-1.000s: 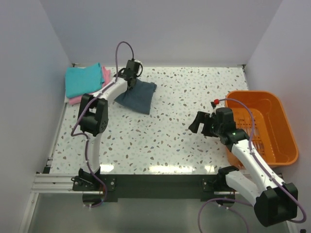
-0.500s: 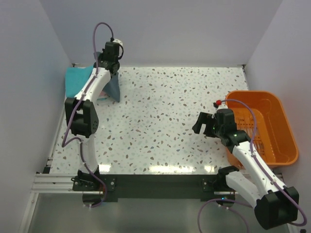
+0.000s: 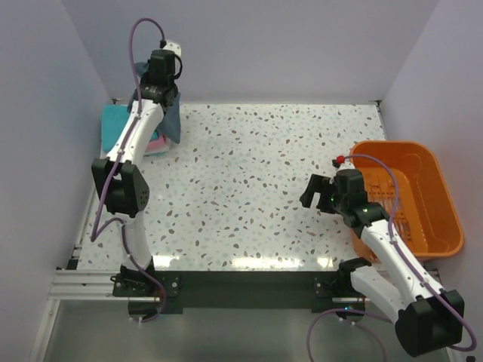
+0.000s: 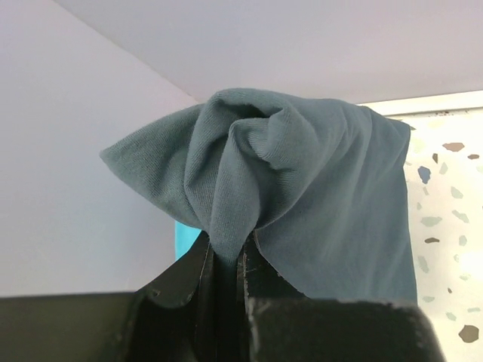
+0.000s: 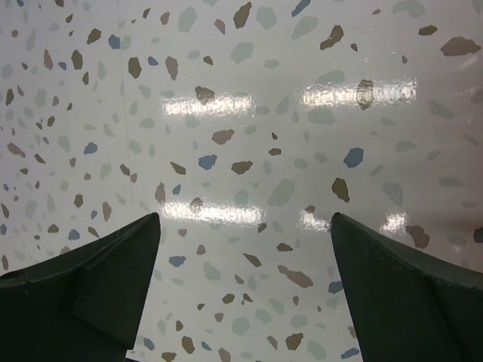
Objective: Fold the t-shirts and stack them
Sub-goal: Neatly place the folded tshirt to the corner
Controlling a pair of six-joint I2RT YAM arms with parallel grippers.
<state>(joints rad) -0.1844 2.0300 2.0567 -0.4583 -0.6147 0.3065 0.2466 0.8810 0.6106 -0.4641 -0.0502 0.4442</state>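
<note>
- The left pincer (image 3: 164,95) is nearly shut on a bunched pinch of the dark slate t-shirt (image 3: 173,122). It now sits high over the back-left corner. 1 second ago it was low, with that shirt lying folded on the surface (image 3: 264,166) just right of the stack.
- The slate shirt has left the surface and hangs from the pincer. It droops beside the right edge of the turquoise t-shirt (image 3: 115,124), which lies on the pink t-shirt (image 3: 158,145). Whether its hem touches them I cannot tell.
- My reading is that 2 shirts are stacked and this is the 3rd, on its way there. Hanging may have loosened its fold, so it probably needs laying down flat rather than dropping.
- The left wrist view shows what the overhead view hides: the cloth crumpled into a peak (image 4: 302,196), clamped between the jaws of the pincer (image 4: 226,260), with a sliver of turquoise below. Only the overhead view places it against the stack.
- The right pincer (image 3: 311,190) has scarcely shifted. It is spread wide and holds nothing, hovering left of the orange bin (image 3: 447,226).
- The right wrist view confirms only bare speckled surface between that pincer's fingers (image 5: 245,283).
</note>
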